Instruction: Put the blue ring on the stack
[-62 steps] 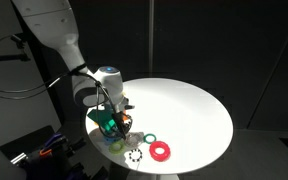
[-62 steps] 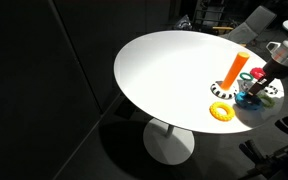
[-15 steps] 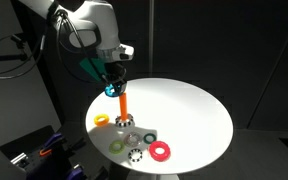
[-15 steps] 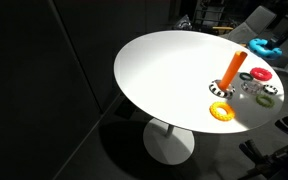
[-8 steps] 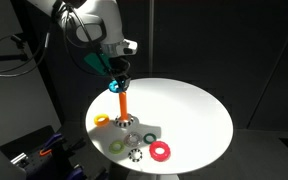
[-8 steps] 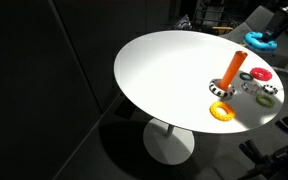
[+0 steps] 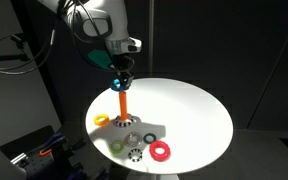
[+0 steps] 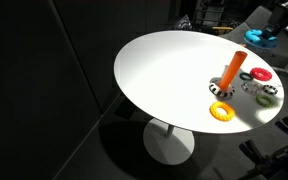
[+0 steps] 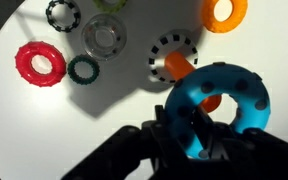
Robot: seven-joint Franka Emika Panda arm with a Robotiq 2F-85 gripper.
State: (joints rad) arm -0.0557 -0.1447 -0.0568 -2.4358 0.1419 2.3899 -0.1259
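Note:
My gripper [image 7: 119,76] is shut on the blue ring [image 9: 220,106] and holds it in the air just above the top of the stack, an upright orange peg [image 7: 123,105] on a round white-and-dark base [image 9: 170,50]. In the wrist view the orange peg tip [image 9: 210,102] shows through the ring's hole. The ring also shows in both exterior views [image 7: 119,85] [image 8: 260,36], and the peg stands near the table's edge [image 8: 233,69].
On the round white table [image 7: 189,105] lie a yellow ring [image 7: 101,120], a red ring [image 7: 161,151], a dark green ring [image 9: 83,69], a clear ring [image 9: 104,36], a black-and-white toothed ring [image 7: 134,154] and a pale green ring [image 7: 117,146].
The gripper has carried the blue ring up and slightly sideways, from beside the peg to right over its top. The rings on the table have not moved.

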